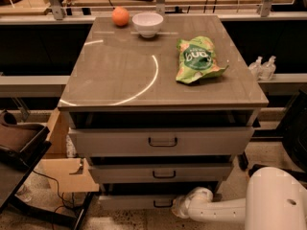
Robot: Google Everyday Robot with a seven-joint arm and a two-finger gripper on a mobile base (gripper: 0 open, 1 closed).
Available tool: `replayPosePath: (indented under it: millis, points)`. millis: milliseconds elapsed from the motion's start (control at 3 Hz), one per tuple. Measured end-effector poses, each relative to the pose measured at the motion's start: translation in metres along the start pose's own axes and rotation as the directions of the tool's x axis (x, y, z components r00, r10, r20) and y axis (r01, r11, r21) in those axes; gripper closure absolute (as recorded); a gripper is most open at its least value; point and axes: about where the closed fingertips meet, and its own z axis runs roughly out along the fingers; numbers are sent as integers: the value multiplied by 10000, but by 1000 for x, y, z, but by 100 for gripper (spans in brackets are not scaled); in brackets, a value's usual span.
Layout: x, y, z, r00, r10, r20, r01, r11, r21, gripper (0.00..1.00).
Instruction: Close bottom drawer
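Observation:
The bottom drawer (pixel 134 201) is the lowest and narrowest of three grey drawers in the cabinet. It stands slightly out, with a dark gap above its low front and a small black loop handle (pixel 163 203). My white arm (pixel 225 209) reaches in from the lower right along the floor. My gripper (pixel 178 207) is at the drawer front just right of the handle, its tip hidden behind the wrist.
The middle drawer (pixel 163 173) and wide top drawer (pixel 162 141) also stand slightly out. On the cabinet top are an orange (pixel 120 16), a white bowl (pixel 147 23) and a green chip bag (pixel 197 59). A cardboard box (pixel 60 152) and a dark chair (pixel 19 143) stand at left.

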Motion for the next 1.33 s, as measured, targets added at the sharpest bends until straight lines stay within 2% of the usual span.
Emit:
replayPosePath:
  millis: [1333]
  points:
    - [0,0,0,10000,2,0,-2,10000,-4,100]
